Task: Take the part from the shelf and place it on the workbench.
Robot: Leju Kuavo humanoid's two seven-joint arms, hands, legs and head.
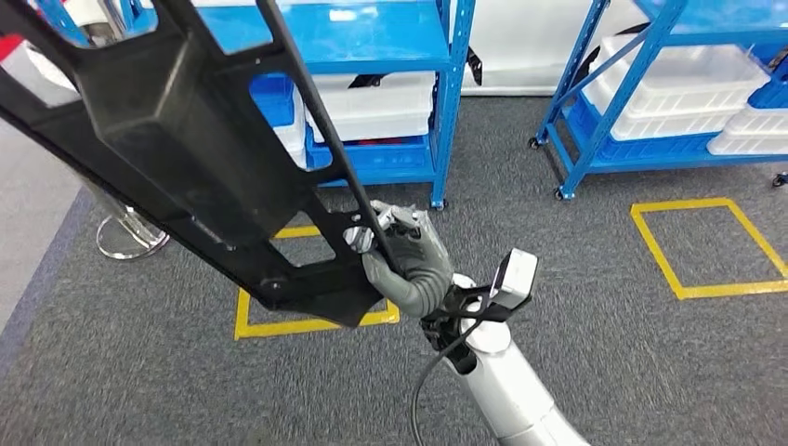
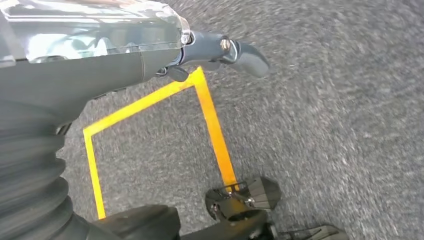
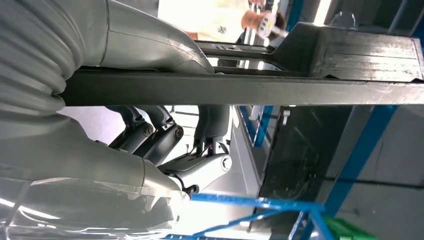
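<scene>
A large black plastic frame part (image 1: 177, 139) with a boxy middle and open cut-outs hangs in the air across the left of the head view. My right hand (image 1: 401, 255) grips one of its thin bars near the lower end, fingers wrapped round it. In the right wrist view the same bar (image 3: 240, 92) runs across the picture with the thumb over it and the dark fingers (image 3: 150, 132) curled beneath; the part's boxy body (image 3: 350, 52) is beyond. My left hand (image 2: 220, 52) hangs over the carpet, holding nothing, its fingers mostly hidden.
A blue shelf (image 1: 390, 102) with white bins stands ahead, a second blue shelf (image 1: 669, 84) at the right. Yellow tape squares (image 1: 706, 246) mark the grey carpet. A clear round stand base (image 1: 130, 237) sits on the floor at the left. A person (image 3: 225, 20) is visible far off.
</scene>
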